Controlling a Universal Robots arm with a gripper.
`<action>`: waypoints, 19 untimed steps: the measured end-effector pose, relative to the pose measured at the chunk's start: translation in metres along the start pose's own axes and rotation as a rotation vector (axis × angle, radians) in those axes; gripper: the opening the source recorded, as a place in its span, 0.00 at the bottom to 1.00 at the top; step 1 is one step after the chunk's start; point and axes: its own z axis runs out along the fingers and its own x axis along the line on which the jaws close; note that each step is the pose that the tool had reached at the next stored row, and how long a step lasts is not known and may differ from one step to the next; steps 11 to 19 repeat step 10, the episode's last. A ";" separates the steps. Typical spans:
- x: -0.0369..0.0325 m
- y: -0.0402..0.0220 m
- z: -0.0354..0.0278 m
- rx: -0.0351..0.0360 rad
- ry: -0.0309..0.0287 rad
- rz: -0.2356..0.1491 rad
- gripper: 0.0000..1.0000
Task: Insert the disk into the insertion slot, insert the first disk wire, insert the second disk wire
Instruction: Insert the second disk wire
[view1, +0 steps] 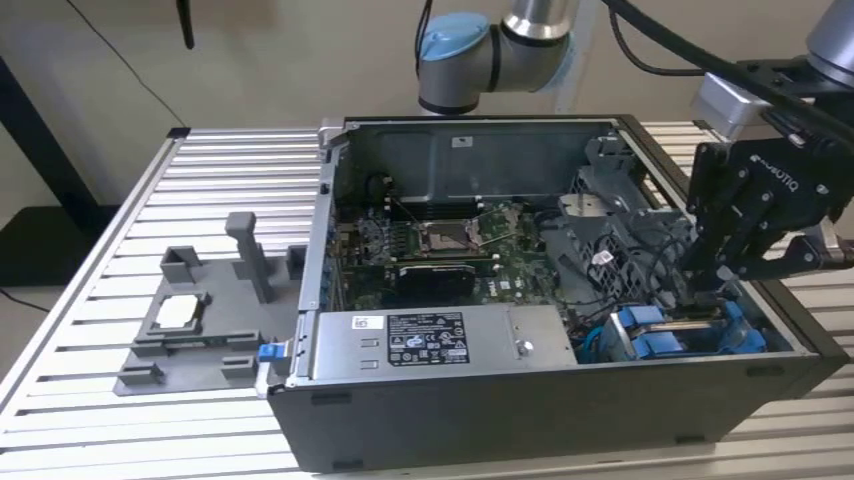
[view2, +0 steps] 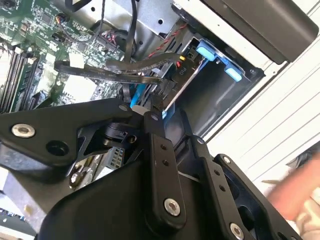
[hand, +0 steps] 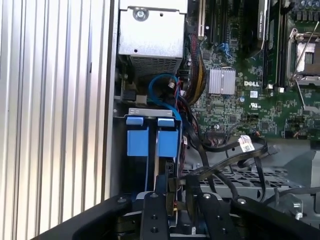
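While the gripper (view1: 717, 290) hung over the insertion slot (view1: 694, 335), jaws partly open, two blue tabs (hand: 150, 142) sat at its six o'clock, walls close.

A table (view1: 94, 300) of ribbed silver slats carries two things: the open dark grey case (view1: 534, 400), toward the exterior view's right, and a grey plastic fixture tray (view1: 187, 330) just beside it on the exterior view's left.

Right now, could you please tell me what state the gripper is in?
Gripper: down inside the computer case at the insertion slot; its jaws are partly open.
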 end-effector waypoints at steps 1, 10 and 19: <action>-0.0001 0.0001 -0.0017 0.0000 -0.0001 0.000 0.30; -0.0002 0.0003 -0.0048 0.0000 -0.0001 0.000 0.30; -0.0002 0.0003 -0.0048 0.0000 -0.0001 0.000 0.30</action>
